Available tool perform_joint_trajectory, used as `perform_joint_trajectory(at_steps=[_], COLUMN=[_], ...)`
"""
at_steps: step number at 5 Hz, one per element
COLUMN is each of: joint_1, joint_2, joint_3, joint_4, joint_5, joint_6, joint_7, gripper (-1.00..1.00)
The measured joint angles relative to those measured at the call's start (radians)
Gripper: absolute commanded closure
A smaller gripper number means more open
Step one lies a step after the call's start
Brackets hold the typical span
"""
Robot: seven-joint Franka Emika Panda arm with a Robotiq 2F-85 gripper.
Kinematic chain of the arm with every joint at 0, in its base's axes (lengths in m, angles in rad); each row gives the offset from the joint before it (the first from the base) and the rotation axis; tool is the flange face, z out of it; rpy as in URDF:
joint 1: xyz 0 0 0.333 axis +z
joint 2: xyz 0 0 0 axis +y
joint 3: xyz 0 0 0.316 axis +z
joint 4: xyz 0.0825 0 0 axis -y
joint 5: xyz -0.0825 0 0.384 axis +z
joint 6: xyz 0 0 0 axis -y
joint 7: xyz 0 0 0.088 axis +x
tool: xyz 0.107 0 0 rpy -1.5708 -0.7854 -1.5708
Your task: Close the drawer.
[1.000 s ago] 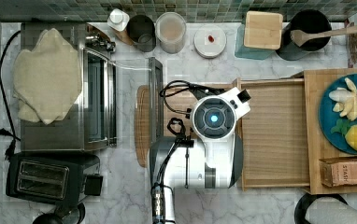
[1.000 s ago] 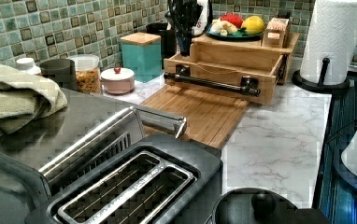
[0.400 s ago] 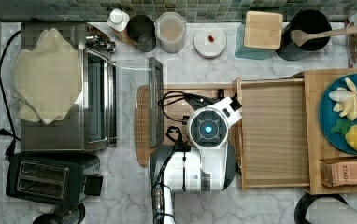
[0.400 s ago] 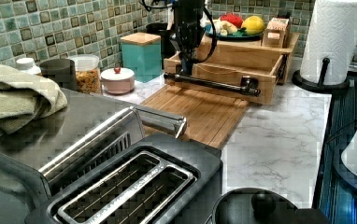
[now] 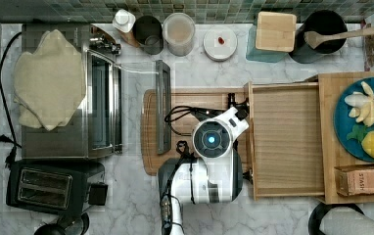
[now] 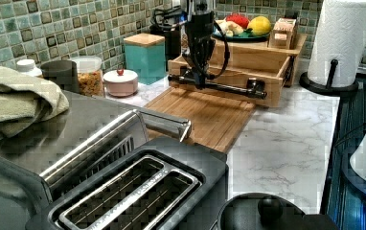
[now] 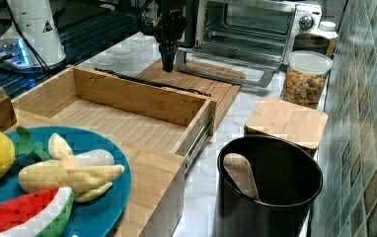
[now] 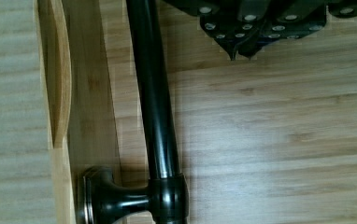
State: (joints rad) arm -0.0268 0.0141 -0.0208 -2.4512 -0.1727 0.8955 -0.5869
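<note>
Since one second ago, the gripper [image 6: 199,82] has descended in front of the drawer [image 5: 285,142], and the arm has shifted toward the top view's bottom. Fingers are pressed together, tips [image 8: 239,49] just beside the black handle bar [image 8: 154,107], over the cutting board [image 7: 196,81]. The drawer stands pulled out from the wooden stand [image 5: 334,142], its front panel [image 7: 139,101] facing the gripper.

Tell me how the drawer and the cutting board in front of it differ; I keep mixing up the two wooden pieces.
The drawer is a pale box with raised walls and a black bar handle; the cutting board is a darker flat slab. The drawer stands pulled out of its wooden stand, while the cutting board lies directly on the marble counter. Both are wooden and rectangular.
</note>
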Motion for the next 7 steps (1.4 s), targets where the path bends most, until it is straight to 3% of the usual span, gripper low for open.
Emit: perform_joint_trajectory(at_steps=[2,3,5,6,7], joint_1=[-0.002,-0.01,-0.041,-0.066,-0.1], joint_2=[0.107,0.13,0.068,0.06,0.101], joint_3=[-0.01,-0.028,-0.048,-0.049,-0.049], joint_4=[-0.014,-0.031,-0.086,-0.088,-0.057], joint_5=[-0.005,-0.059,-0.101,-0.079,0.043], joint_6=[0.138,0.155,0.183,0.206,0.214], joint_7=[-0.058,-0.059,-0.143,-0.25,-0.355], gripper=[1.0,1.0,1.0,1.0,1.0])
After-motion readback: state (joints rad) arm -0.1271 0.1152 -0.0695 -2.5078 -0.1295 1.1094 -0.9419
